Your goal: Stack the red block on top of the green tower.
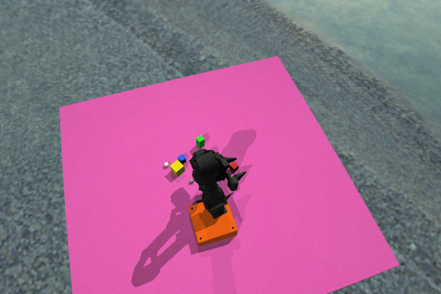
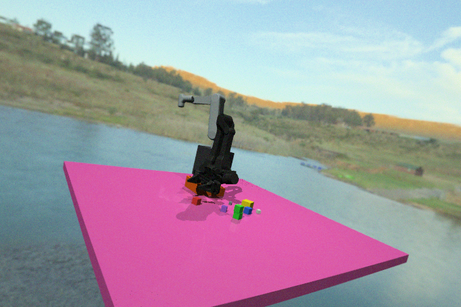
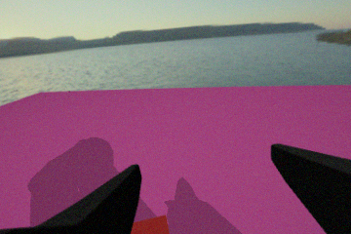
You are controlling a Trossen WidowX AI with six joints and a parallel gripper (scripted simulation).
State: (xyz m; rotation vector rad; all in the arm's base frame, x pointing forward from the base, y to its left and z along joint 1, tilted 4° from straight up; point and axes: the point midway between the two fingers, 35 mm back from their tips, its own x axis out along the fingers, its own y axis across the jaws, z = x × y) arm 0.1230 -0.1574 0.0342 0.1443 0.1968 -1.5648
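Top view shows the hand low over the pink worktop with its two dark fingers spread wide, released and gripping nothing. The red block sits on the worktop in the gap between them, and whether either finger touches it cannot be told. In the wrist view only a corner of the red block shows at the bottom edge, beside the near-side finger, with the other finger well off to the far side.

The green tower, two green cubes stacked upright in the exterior view, stands on the other side of the arm from the red block, apart from it. A blue block and a yellow block lie close together near the tower, with a small white cube beside them. The orange base sits behind the arm.

All these pieces cluster near the worktop's middle, well away from every edge. Broad pink surface stretches beyond the hand toward the far edge in the wrist view.
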